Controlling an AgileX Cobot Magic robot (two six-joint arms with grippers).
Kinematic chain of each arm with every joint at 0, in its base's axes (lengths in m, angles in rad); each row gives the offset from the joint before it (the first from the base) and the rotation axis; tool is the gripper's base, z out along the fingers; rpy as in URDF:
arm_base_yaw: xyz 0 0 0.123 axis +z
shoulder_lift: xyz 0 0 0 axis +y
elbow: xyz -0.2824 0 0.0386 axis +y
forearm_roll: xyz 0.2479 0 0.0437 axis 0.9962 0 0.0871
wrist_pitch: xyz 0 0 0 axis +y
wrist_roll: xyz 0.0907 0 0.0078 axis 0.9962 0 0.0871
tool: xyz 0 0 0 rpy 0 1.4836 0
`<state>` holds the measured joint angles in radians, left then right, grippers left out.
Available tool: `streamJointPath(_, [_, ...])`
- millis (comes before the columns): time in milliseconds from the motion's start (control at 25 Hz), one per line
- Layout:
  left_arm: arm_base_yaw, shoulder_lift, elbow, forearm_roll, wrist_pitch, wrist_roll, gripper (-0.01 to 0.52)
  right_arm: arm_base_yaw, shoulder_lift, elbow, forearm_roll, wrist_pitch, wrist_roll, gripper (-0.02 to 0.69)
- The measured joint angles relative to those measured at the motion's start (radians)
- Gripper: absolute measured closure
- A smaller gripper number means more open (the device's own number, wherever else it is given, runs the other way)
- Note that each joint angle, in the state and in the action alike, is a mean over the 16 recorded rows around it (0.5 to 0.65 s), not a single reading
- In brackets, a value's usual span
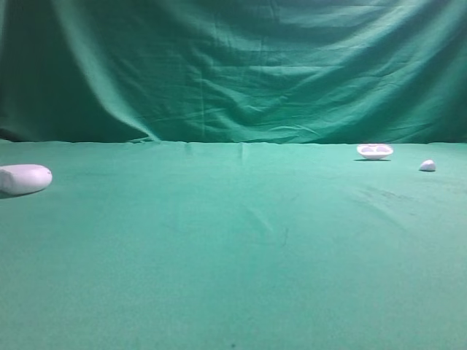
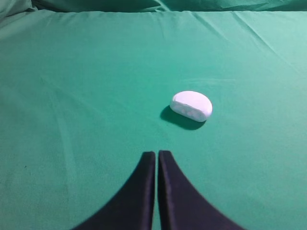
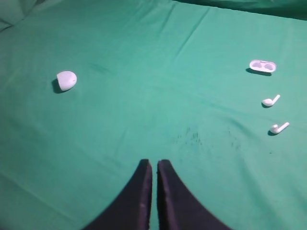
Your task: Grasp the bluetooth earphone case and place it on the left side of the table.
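1. Starting at the far left of the high view, the bluetooth earphone case (image 1: 25,179) lies flat on the green tabletop (image 1: 233,248), right at the left edge. I judge that this is the spot the task asks for, so the placing looks done.

2. From my left wrist camera, the left gripper (image 2: 157,154) has its dark fingers pressed together with nothing between them. The case sits ahead of it and a little to the right, well clear of the tips, resting on its broad side with a shadow under it. I read that gap as the case lying free and not being held.

3. Moving right, the right gripper (image 3: 154,163) is likewise closed and empty, its fingers meeting over bare cloth.

4. Ahead and to the left of that gripper lies a small white lump (image 3: 66,80). It is off by itself and I have no reason to touch it.

5. Ahead and far to the right of the right gripper sits a shallow white tray (image 3: 263,66) with two dimples. Nearer to the gripper than the tray, two loose earbuds (image 3: 271,100) lie apart from each other on the cloth.

6. Neither gripper is near any of these right-side things, which fits a task that concerns the case alone.
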<state>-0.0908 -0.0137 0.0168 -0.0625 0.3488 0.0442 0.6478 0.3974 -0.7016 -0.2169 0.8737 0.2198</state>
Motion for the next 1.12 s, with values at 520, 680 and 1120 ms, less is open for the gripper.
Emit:
streamJointPath(520, [0.000, 0.000, 0.000, 0.000, 0.000, 0.000, 0.514, -0.419, -0.304, 0.513, -0.034, -0.447, 0.002, 0.665])
streamJointPath(680, [0.000, 0.000, 0.000, 0.000, 0.000, 0.000, 0.514, -0.516, -0.367, 0.629, -0.025, -0.497, 0.003, 0.665])
streamJointPath(1120, [0.000, 0.000, 0.000, 0.000, 0.000, 0.000, 0.514, -0.578, -0.410, 0.728, -0.005, -0.500, 0.004, 0.665])
